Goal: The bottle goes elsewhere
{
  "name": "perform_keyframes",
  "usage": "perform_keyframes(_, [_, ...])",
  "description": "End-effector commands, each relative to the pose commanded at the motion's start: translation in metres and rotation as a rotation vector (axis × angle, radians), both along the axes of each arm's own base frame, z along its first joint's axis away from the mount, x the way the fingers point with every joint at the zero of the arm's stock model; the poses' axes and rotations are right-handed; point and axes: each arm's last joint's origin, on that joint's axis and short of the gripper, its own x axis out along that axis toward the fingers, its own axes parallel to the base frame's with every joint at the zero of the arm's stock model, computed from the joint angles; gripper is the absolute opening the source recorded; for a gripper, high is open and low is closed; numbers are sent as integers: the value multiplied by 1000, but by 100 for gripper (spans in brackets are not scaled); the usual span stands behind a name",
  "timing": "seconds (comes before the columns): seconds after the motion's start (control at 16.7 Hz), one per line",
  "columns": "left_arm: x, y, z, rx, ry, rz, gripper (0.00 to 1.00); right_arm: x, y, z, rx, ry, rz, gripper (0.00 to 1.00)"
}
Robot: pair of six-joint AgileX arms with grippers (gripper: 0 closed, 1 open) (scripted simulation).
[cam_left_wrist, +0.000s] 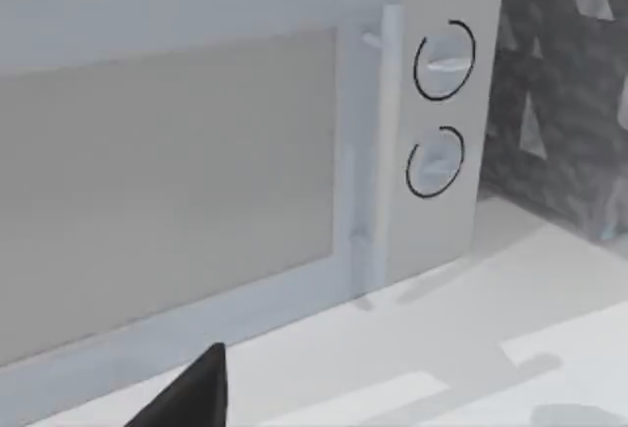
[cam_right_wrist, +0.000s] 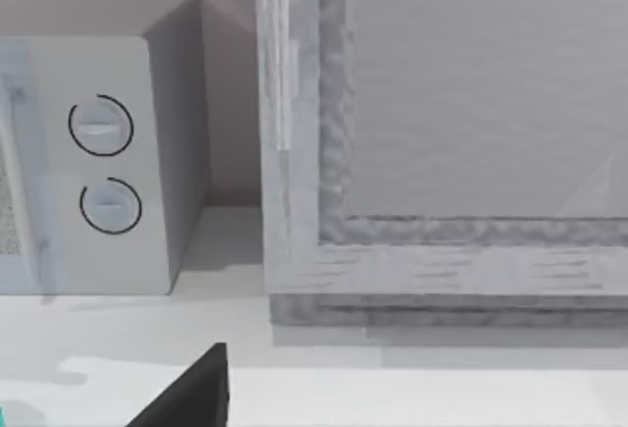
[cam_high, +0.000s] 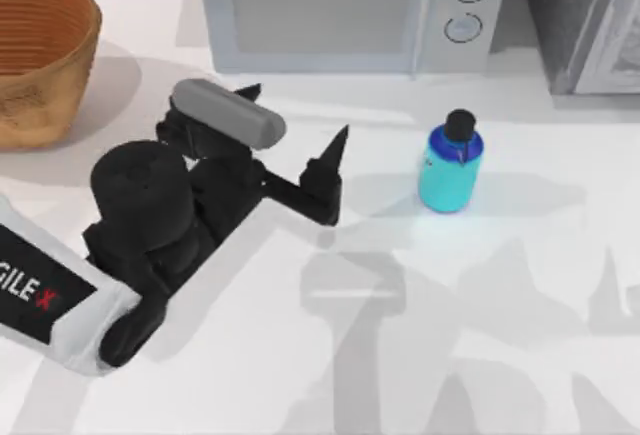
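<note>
My left arm reaches in from the lower left edge of the top view, its white forearm ending in a black wrist. The left gripper (cam_high: pixel 295 130) points toward the upper right, its 2 black fingers (cam_high: pixel 330 155) spread wide apart with nothing between them, above the table.

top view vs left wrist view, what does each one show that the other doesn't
Top view alone: the bottle standing upright on the table, to the right of the left gripper, whose fingers are spread open and apart from the bottle; a wicker basket at the far left.

Left wrist view alone: a close look at the microwave's handle and a dark fingertip at the frame's edge.

Both: the microwave, its two round knobs, and the white table.
</note>
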Motion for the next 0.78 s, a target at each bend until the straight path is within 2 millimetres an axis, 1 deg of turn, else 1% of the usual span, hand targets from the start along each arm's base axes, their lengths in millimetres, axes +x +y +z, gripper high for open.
perform_keyframes(0.18, [2, -35, -47, 2, 0, -89, 100, 0, 0, 0, 0, 0, 0, 100])
perform_keyframes(0.36, [-4, -58, -81, -12, -22, -156, 100, 0, 0, 0, 0, 0, 0, 100])
perform_keyframes(0.54, [-9, -71, -100, -29, -44, -195, 100, 0, 0, 0, 0, 0, 0, 100])
perform_keyframes(0.66, [-10, -73, -104, -32, -49, -203, 100, 0, 0, 0, 0, 0, 0, 100])
perform_keyframes(0.78, [-10, -73, -104, -32, -49, -203, 100, 0, 0, 0, 0, 0, 0, 100])
